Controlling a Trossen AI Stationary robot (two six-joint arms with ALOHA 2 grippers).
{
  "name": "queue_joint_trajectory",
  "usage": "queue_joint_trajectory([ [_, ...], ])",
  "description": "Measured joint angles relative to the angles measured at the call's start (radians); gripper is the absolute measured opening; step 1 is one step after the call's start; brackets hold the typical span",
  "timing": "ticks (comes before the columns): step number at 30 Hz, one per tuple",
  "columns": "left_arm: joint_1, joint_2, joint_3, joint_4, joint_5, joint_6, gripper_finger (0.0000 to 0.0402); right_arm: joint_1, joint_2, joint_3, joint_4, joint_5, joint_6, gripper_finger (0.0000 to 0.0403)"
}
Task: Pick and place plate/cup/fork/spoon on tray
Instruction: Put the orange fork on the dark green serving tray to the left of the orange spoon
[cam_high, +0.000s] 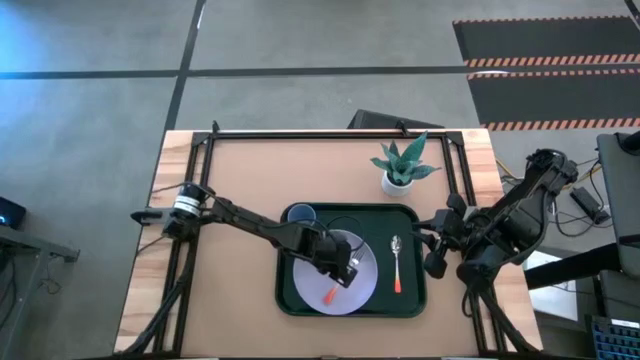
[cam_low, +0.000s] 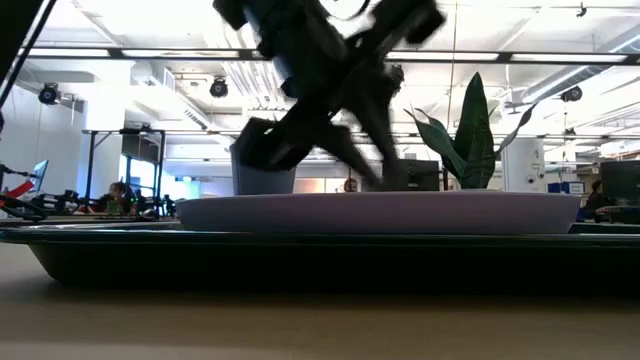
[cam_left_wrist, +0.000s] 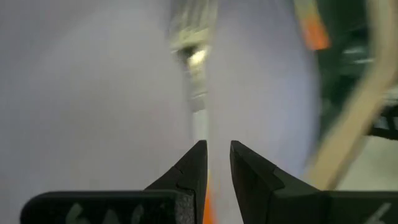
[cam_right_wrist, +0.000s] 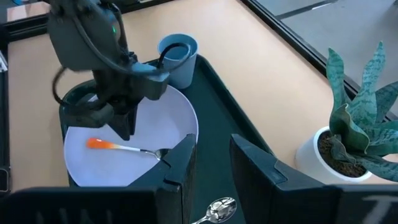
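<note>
The dark green tray (cam_high: 412, 300) lies at the table's middle. On it are the lavender plate (cam_high: 350, 290), the blue cup (cam_high: 300, 215) at its far left corner, and the spoon (cam_high: 397, 262) on its right part. The fork (cam_right_wrist: 124, 147) lies on the plate, its orange-red handle (cam_high: 330, 296) toward the near side. My left gripper (cam_high: 347, 268) is low over the plate, part open above the fork. My right gripper (cam_high: 437, 245) is open and empty at the tray's right edge. My left gripper has the fork's handle (cam_left_wrist: 207, 200) beneath its two fingers, near where the orange-red part meets the metal stem. The fingers (cam_right_wrist: 126, 129) come from above, slanting down, and are above the fork. The fork lies flat on the plate, tines (cam_right_wrist: 163, 153) toward the tray's far side.
A white pot with a green plant (cam_high: 402, 168) stands just behind the tray's far right corner. A dark frame runs along the table's far edge and sides (cam_high: 330, 133). Bare tabletop lies left of the tray (cam_high: 220, 290).
</note>
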Motion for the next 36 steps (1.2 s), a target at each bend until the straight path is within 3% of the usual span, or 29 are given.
queue_joint_trajectory([
  [4,0.003,-0.084,0.048,0.012,-0.016,0.108,0.0051,0.0,-0.008,0.0,0.005,-0.036,0.027,0.0086],
  [6,0.0,-0.153,0.068,0.018,-0.071,0.174,0.0051,0.0,-0.01,0.0,0.014,-0.068,0.043,0.0086],
  [14,-0.07,-0.539,0.068,-0.009,-0.508,0.55,0.0051,0.0,0.025,0.0,0.121,-0.166,0.132,0.0086],
  [17,-0.116,-0.678,0.056,-0.088,-0.666,0.647,0.0051,0.0,0.068,0.0,0.175,-0.165,0.208,0.0086],
  [20,-0.149,-0.789,0.042,-0.207,-0.759,0.681,0.0051,-0.002,0.128,0.0,0.239,-0.157,0.323,0.0086],
  [25,-0.159,-0.927,0.033,-0.461,-0.773,0.683,0.0051,-0.056,0.285,0.0,0.403,-0.158,0.502,0.0086],
  [29,-0.159,-0.998,0.029,-0.626,-0.773,0.684,0.0051,-0.139,0.421,0.013,0.604,-0.2,0.514,0.0086],
  [36,-0.158,-1.092,0.026,-0.81,-0.726,0.697,0.0051,-0.301,0.623,0.143,0.676,-0.505,0.444,0.0095],
])
